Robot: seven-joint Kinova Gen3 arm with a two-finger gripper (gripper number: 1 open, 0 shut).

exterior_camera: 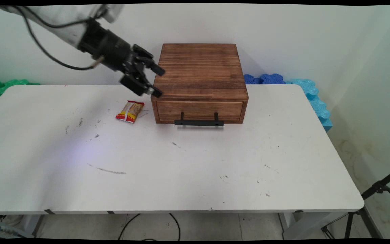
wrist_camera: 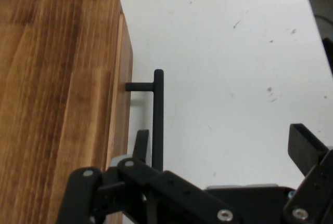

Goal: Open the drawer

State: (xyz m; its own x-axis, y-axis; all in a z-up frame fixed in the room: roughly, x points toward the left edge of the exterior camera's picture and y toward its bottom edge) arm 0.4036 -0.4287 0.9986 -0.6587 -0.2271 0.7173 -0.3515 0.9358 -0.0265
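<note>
A brown wooden box (exterior_camera: 200, 69) stands at the back middle of the white table (exterior_camera: 181, 169). Its drawer front (exterior_camera: 199, 111) sits flush and carries a black bar handle (exterior_camera: 199, 122). My gripper (exterior_camera: 159, 82) hovers open at the box's left front corner, above the table, with nothing between its fingers. A red and yellow snack packet (exterior_camera: 130, 111) lies on the table just left of the box, below the gripper. In the hand view the box top (wrist_camera: 57, 104) fills the left side, the handle (wrist_camera: 157, 115) runs down the middle, and the gripper (wrist_camera: 223, 146) is spread wide over bare table.
Green foam blocks (exterior_camera: 5, 86) sit behind the table's left end. Blue foam blocks (exterior_camera: 264, 79) and cyan ones (exterior_camera: 317, 101) lie behind and along its right side. A black tripod (exterior_camera: 374, 193) stands at the lower right. Black cables hang from the arm.
</note>
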